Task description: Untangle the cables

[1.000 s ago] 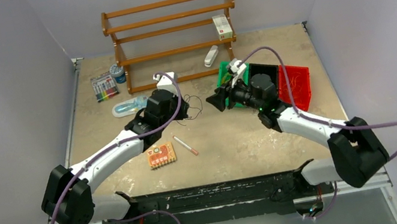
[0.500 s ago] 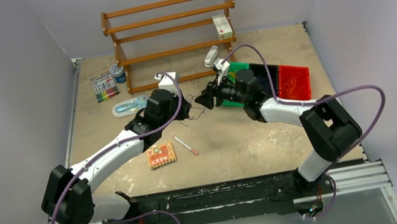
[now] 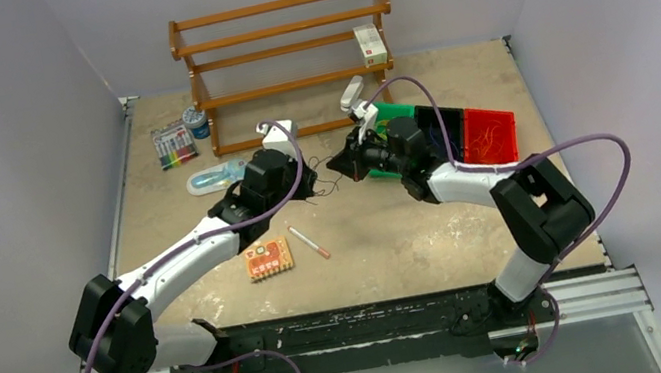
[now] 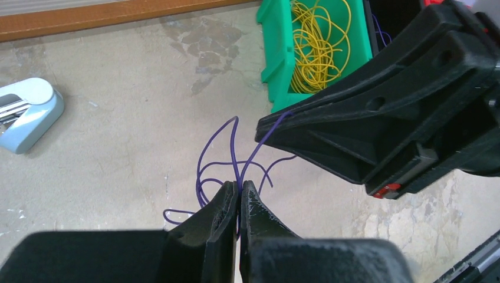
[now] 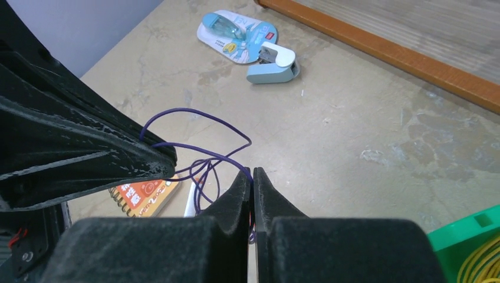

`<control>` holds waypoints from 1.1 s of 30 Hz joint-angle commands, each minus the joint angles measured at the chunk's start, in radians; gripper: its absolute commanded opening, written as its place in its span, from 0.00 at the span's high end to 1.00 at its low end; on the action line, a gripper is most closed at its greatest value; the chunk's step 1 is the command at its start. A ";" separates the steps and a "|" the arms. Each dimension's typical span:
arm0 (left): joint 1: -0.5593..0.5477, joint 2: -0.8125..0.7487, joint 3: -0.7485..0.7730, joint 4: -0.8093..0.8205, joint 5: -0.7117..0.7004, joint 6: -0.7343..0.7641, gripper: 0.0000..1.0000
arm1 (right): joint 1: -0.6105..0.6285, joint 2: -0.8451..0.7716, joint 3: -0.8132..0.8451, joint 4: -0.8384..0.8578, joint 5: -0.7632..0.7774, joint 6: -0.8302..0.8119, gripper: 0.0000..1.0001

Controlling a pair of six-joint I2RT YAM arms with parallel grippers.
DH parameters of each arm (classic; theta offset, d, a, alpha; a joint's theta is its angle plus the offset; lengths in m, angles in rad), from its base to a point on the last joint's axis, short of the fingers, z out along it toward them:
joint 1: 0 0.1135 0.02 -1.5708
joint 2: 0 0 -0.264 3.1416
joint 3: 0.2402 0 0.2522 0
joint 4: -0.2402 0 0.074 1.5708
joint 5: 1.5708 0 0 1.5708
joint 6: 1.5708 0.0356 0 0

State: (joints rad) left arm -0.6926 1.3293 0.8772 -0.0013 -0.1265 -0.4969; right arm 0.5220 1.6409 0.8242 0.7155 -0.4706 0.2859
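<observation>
Purple cable (image 4: 234, 144) is what I see both my left tool (image 4: 239, 191) and right tool (image 5: 252, 177) clamped tight on.

Wooden rack (image 3: 284, 52), green bin (image 4: 276, 59), stapler (image 4: 26, 112), notebook (image 3: 268, 258).

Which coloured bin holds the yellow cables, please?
The green bin, left end of the row, with yellow cables coiled inside; the black bin and red bin follow.
</observation>
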 commanded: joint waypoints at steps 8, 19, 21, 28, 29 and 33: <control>0.001 -0.009 -0.031 0.014 -0.123 -0.048 0.89 | 0.002 -0.030 -0.019 -0.032 0.144 -0.010 1.00; 0.004 0.012 -0.026 0.008 -0.152 -0.047 1.00 | 0.001 -0.057 -0.053 -0.050 0.176 -0.018 1.00; 0.004 0.013 -0.028 0.002 -0.161 -0.053 1.00 | 0.002 -0.069 -0.055 -0.076 0.185 -0.029 1.00; 0.015 -0.013 -0.016 -0.043 -0.248 -0.067 1.00 | 0.002 -0.144 -0.022 -0.252 0.321 -0.052 1.00; 0.016 -0.016 -0.012 -0.043 -0.246 -0.060 1.00 | 0.002 -0.168 -0.014 -0.263 0.330 -0.062 1.00; 0.017 -0.012 0.023 -0.022 -0.135 -0.018 1.00 | 0.002 -0.252 0.052 -0.290 0.306 -0.116 1.00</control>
State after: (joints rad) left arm -0.6952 1.3460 0.8516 -0.0132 -0.2516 -0.5571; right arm 0.5507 1.4857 0.7822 0.4789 -0.2581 0.2470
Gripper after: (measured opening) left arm 0.009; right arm 0.008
